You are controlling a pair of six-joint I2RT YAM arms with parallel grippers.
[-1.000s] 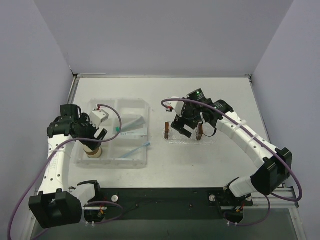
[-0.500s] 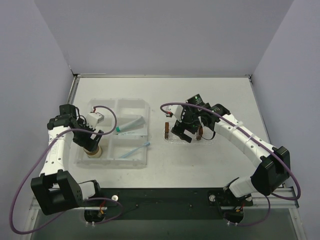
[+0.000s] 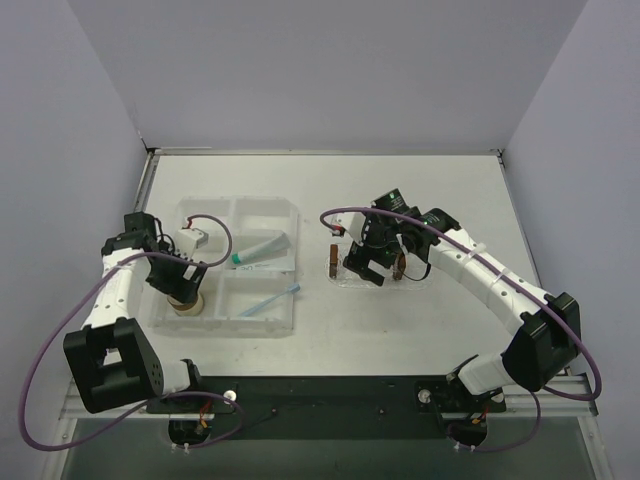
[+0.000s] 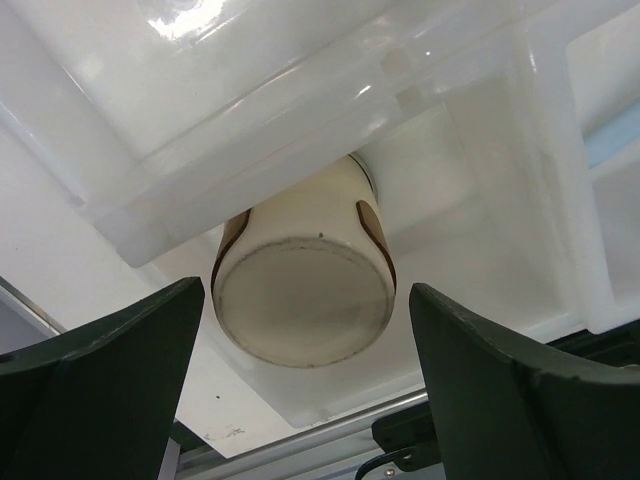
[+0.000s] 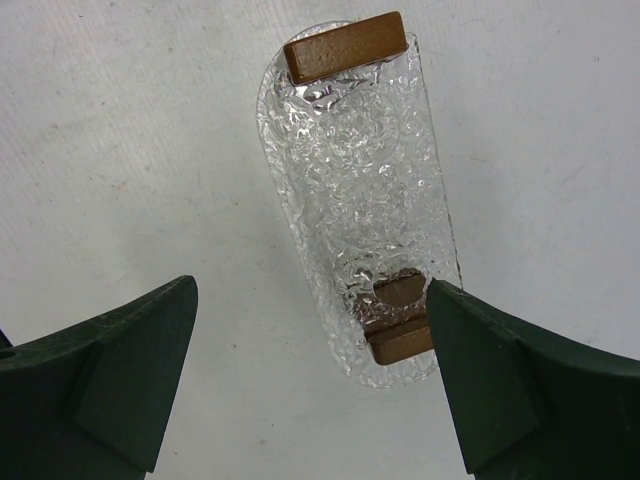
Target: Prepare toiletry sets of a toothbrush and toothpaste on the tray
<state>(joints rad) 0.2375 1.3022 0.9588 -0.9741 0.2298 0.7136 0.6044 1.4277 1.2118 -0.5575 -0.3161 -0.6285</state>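
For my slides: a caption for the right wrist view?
Open right gripper hovering above the bumpy clear tray with brown handles.

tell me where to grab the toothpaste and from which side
Take the toothpaste across the middle of its body, from straight above. It lies flat in a compartment of the clear box, teal cap toward the left, so the walls likely block a sideways approach; grip straddling its long axis.

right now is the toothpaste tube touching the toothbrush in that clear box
Apart. The top external view shows the toothpaste tube in a far compartment of the clear box, the toothbrush in a near one, a gap between them.
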